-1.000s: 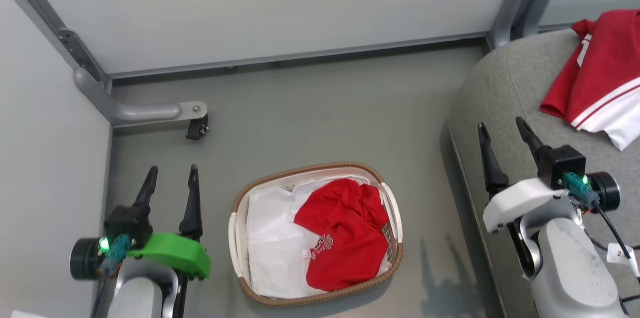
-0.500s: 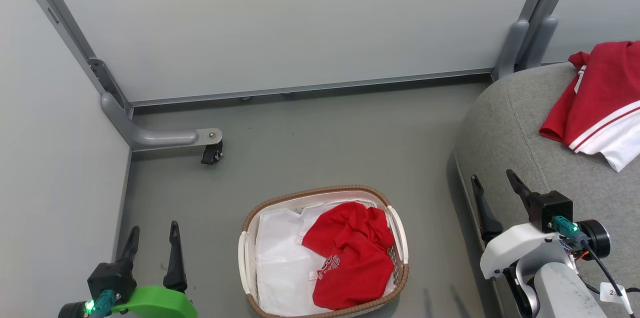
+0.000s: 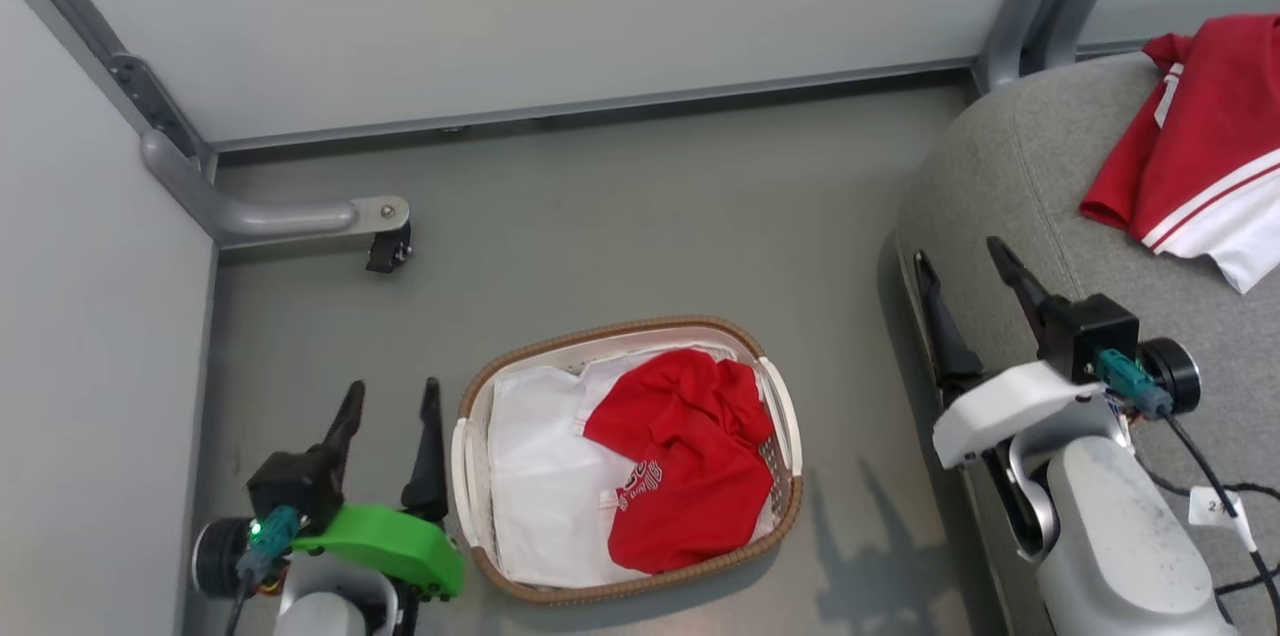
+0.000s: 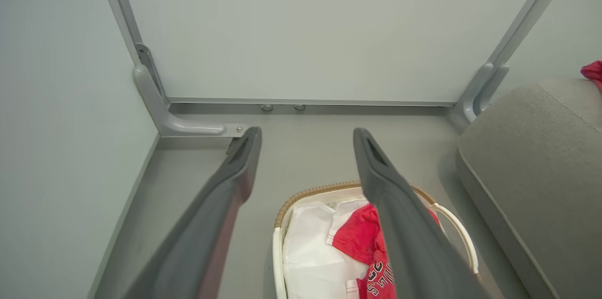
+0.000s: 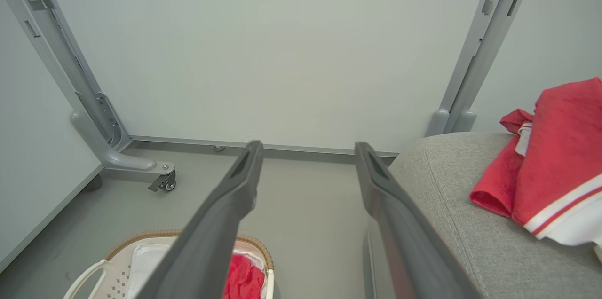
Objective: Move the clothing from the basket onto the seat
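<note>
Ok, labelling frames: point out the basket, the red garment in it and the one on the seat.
Basket (image 3: 620, 330): head view, woven far rim.
Garment in basket (image 3: 690, 461): head view, red middle.
Garment on seat (image 3: 1210, 116): head view, red body.

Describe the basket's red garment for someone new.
Left of the grey seat sits a cream basket with a brown woven rim. In its right half lies a crumpled red garment; unlike the white sheet beside it, it bears white lettering.
</note>
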Robot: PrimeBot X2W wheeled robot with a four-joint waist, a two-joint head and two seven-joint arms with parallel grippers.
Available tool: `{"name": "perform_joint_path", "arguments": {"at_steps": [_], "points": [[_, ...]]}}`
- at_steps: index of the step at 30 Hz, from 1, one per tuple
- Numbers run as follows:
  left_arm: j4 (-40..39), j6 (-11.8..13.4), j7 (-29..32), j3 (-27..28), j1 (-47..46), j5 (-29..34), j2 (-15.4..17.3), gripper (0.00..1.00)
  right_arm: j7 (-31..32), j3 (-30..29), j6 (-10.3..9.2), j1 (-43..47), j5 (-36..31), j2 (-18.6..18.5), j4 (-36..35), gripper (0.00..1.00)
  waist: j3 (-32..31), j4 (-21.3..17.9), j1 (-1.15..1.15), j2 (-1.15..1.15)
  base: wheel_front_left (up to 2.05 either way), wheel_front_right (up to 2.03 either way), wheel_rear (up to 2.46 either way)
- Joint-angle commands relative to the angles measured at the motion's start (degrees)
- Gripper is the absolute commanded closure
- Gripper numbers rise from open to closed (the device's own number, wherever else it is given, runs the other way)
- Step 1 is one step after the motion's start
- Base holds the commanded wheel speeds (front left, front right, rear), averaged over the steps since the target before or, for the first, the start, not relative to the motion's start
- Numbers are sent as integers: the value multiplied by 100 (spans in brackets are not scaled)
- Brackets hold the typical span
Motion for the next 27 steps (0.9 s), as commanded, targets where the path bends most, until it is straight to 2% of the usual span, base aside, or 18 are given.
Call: {"name": "perform_joint_path", "arguments": {"at_steps": [1,10,27], "points": [[62,-26,3,-134,-236,-78,18,0,-11,36,-8,-152,27,-22,-84,0,493,-250,0,0,0,0,0],[711,-27,3,-1236,-1240,-640,425,0,-11,309,-8,-794,327,-20,-472,0,1473,-743,0,0,0,0,0],[1637,-28,3,-2680,-2773,-1638,1067,0,-11,846,-8,-1547,890,-18,-1285,0,3041,-1419,0,0,0,0,0]]}}
